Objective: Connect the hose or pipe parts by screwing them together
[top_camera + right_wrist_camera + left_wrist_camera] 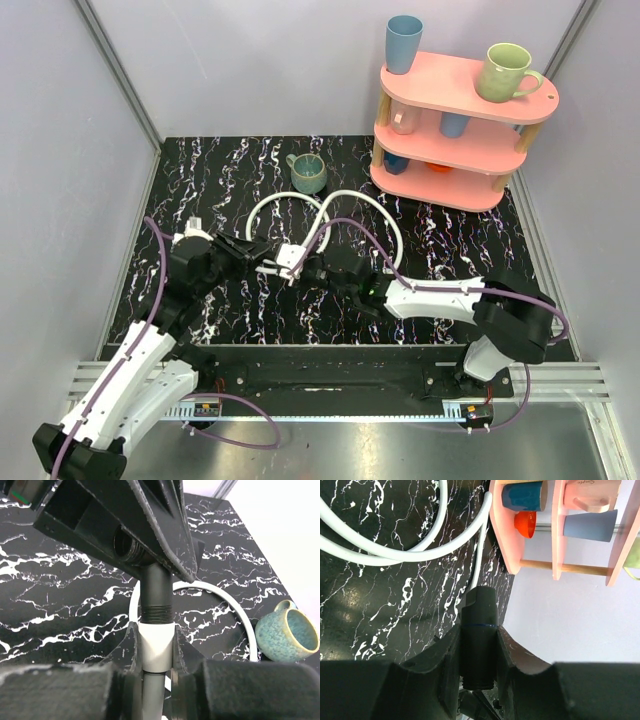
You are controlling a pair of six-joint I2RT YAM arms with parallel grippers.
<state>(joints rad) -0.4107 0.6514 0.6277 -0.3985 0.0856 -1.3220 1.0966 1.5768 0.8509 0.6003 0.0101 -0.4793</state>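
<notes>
**A:** Where do the parts stand?

**B:** The left gripper [478, 647] has its jaws clamped on the black socket fitting [479, 622]. The right gripper [156, 647] has its jaws tight on the white collar [156, 639] below the threaded tip [156, 600]. Both ends meet over mid-worktop [220, 180], with the white hoses [395, 556] looping behind.

**A:** And the risk?

**B:** The tip seems to sit beside the socket mouth, not in it. Turning now would likely cross-thread or skid off, and the trailing hoses may twist and drag the ends out of line.

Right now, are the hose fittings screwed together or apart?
Apart: the white-collared fitting shows bare threads, and the black fitting beside it has an empty mouth.
</notes>
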